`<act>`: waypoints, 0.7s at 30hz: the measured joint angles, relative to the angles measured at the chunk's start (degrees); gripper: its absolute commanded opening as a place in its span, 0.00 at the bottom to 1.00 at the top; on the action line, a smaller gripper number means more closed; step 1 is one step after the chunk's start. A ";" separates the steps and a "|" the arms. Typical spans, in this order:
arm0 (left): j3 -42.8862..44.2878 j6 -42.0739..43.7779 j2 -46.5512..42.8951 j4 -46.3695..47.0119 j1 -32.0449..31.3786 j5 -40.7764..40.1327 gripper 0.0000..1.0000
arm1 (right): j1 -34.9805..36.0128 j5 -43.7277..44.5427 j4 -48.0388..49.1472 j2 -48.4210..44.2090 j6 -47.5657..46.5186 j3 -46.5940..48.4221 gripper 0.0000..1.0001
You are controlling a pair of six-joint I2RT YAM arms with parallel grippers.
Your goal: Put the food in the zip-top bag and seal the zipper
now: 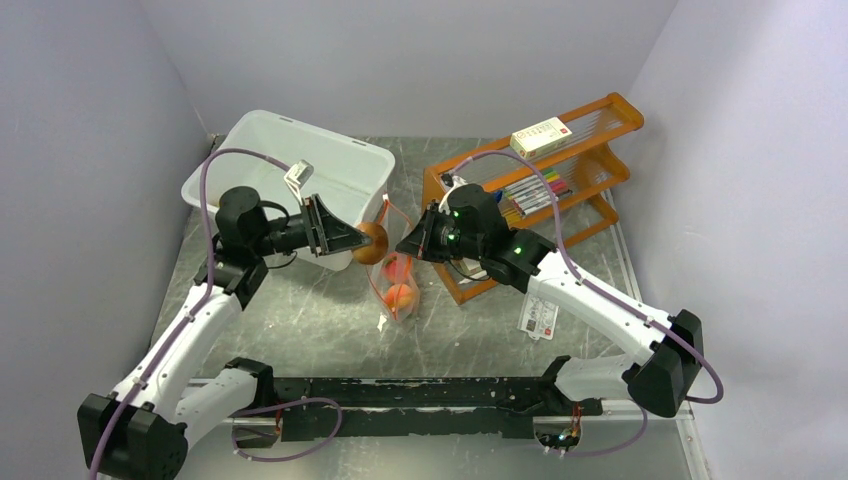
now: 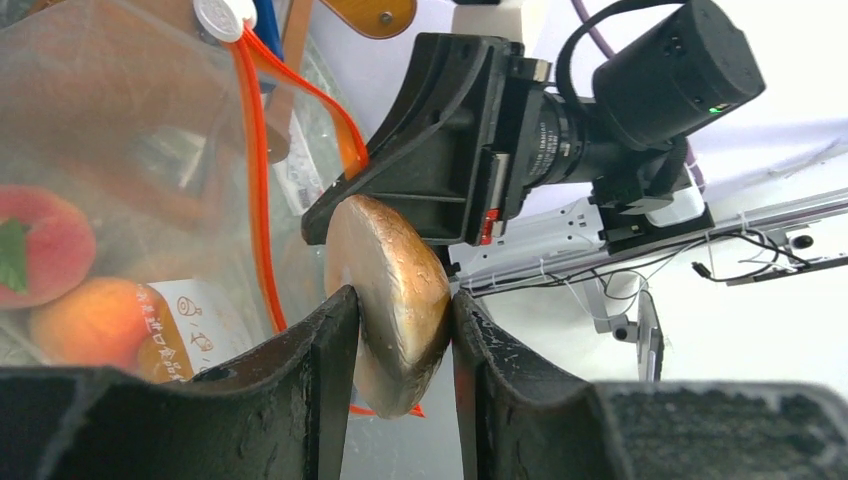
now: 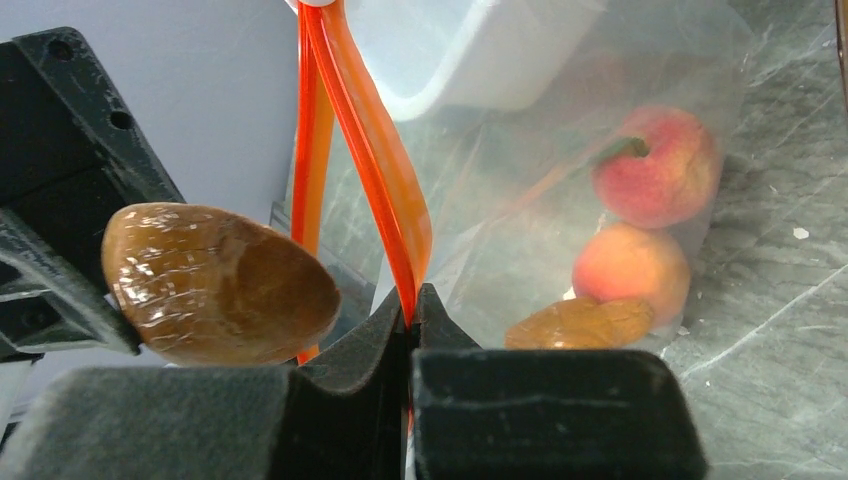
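My left gripper [image 2: 400, 318] is letting go of a glossy reddish-brown piece of food [image 2: 395, 295], in the air right at the mouth of the zip-top bag [image 1: 398, 285]. My right gripper [image 3: 413, 300] is shut on the orange-red zipper [image 3: 370, 140] and holds the clear bag hanging, mouth up. Inside the bag lie a pink peach [image 3: 655, 165], an orange fruit [image 3: 630, 270] and a brown piece [image 3: 580, 322]. From above, the brown food [image 1: 372, 243] sits between the left gripper [image 1: 352, 240] and the right gripper [image 1: 410, 243].
A white plastic tub [image 1: 300, 170] stands behind the left arm. An orange wooden rack [image 1: 560, 185] with coloured markers and a small box [image 1: 540, 135] on top stands behind the right arm. A white card [image 1: 539, 318] lies on the grey table under the right arm.
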 measured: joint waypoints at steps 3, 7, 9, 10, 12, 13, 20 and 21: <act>0.02 1.66 0.79 -0.98 -0.66 -0.90 0.37 | 0.00 0.02 0.02 0.00 0.00 0.00 0.00; 0.11 3.69 1.99 -2.43 -1.46 -1.88 0.39 | 0.00 0.00 0.09 0.00 -0.02 0.00 0.00; 0.50 4.90 2.51 -3.82 -1.70 -2.43 0.40 | 0.00 -0.02 0.35 0.00 -0.04 0.00 0.00; 0.96 5.68 2.82 -4.70 -1.90 -2.97 0.40 | 0.00 -0.02 0.46 0.00 -0.04 0.00 0.00; 2.08 7.32 3.23 -6.56 -2.32 -4.22 0.41 | 0.00 -0.09 0.68 0.00 -0.04 0.00 0.00; 2.73 8.15 3.34 -7.45 -2.56 -4.81 0.42 | 0.00 -0.20 0.76 0.00 -0.04 0.00 0.00; 5.51 12.11 4.68 -11.06 -3.91 -8.17 0.52 | 0.02 -0.33 0.83 -0.02 -0.39 0.00 0.00; 5.51 12.41 4.85 -11.50 -4.11 -8.48 0.51 | 0.02 -0.35 0.83 -0.02 -0.44 0.00 0.00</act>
